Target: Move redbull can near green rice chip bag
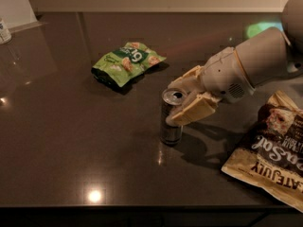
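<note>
The redbull can (169,126), slim and silver with a shiny top, stands upright on the dark table (71,150) near the middle. My gripper (173,103) reaches in from the right and is closing around the can's upper part, one cream finger (185,79) behind it and the other finger (193,109) in front. The green rice chip bag (127,62) lies flat to the upper left of the can, about a can's height away from it.
A large tan-and-brown bag (272,155) lies at the right front, close under my arm (255,63). A small bottle (4,31) stands at the far left edge. The table's front edge (142,206) runs along the bottom.
</note>
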You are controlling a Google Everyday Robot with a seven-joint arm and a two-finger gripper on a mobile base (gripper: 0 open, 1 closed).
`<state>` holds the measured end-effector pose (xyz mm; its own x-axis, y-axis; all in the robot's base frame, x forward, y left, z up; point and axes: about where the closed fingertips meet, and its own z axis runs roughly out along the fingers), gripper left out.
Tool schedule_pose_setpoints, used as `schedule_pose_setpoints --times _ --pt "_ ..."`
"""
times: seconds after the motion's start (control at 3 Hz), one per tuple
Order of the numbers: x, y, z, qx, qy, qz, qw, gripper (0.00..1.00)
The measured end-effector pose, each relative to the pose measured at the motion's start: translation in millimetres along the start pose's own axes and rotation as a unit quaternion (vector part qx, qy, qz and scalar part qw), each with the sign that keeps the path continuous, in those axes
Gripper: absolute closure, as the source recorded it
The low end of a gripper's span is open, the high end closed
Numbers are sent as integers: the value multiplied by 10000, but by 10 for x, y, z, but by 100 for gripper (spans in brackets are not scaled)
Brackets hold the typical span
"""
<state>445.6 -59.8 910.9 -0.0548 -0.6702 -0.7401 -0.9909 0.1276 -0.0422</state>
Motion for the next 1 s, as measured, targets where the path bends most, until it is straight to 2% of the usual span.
schedule_pose_setpoints --times 0.33,0.67,1.0 --pt "-77 -2 -38 -30 -141 -14 9999 64" --pt "-160 -193 -61 99 -150 -12 9998 87" --pt "-257 -513 -70 363 -114 1 9993 100"
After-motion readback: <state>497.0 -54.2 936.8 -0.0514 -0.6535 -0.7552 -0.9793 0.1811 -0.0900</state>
